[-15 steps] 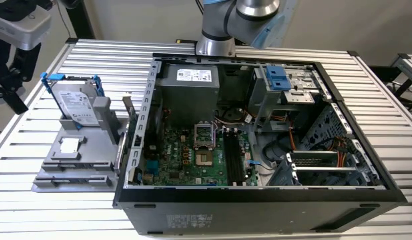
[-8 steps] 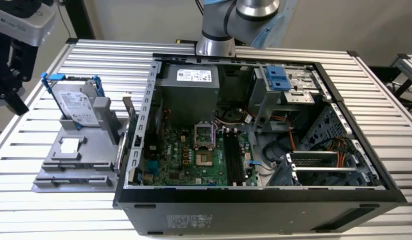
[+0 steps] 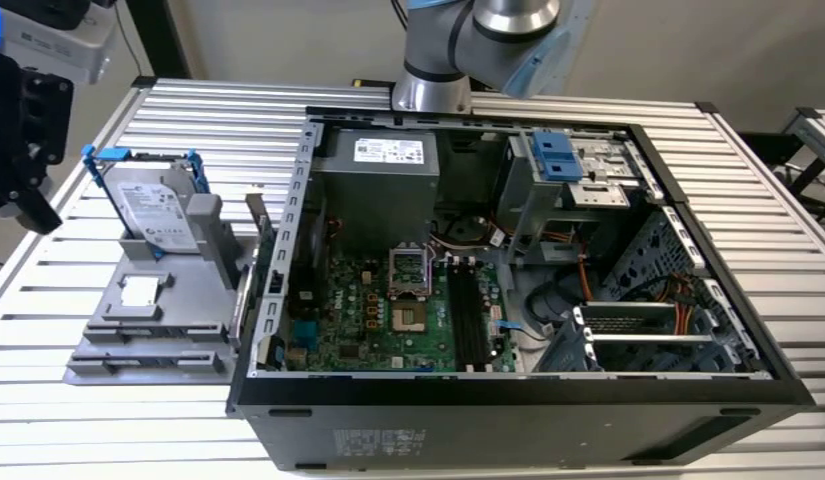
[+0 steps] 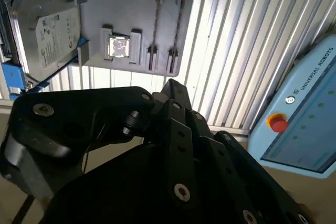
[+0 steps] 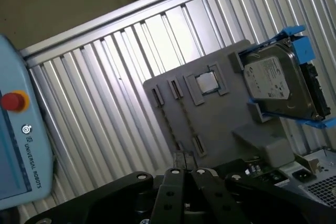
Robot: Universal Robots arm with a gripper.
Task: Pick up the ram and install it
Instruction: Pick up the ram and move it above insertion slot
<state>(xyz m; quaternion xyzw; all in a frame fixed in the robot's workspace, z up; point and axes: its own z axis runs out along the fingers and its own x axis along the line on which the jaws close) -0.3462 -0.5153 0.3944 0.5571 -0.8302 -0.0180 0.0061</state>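
The ram [image 5: 183, 119], as best I could judge, was the thin broken line standing edge-up in one of the two long grooves of the grey fixture [image 5: 223, 111]. I could not make out its blue board or its chips, so I held that reading loosely. It lay at the end of the fixture away from the hard drive [image 5: 275, 85].

What mattered was its long axis. In the first wrist view it ran nearly straight toward my claw [image 5: 185, 160], and so crosswise to the line on which the claw closes. By my estimate the thin faces of the stick, not its ends, were turned to the pinch.

My claw looked drawn shut, tips together, with nothing held between them. It was well apart from the ram and touched nothing. In the exterior view it hung at the exterior view's left edge, above the table [image 3: 185, 110]. The fixture and its grooves lay from there toward the exterior view's right. Beyond them stood the open computer case [image 3: 519, 385], its long black motherboard slots [image 3: 468, 320] bare.
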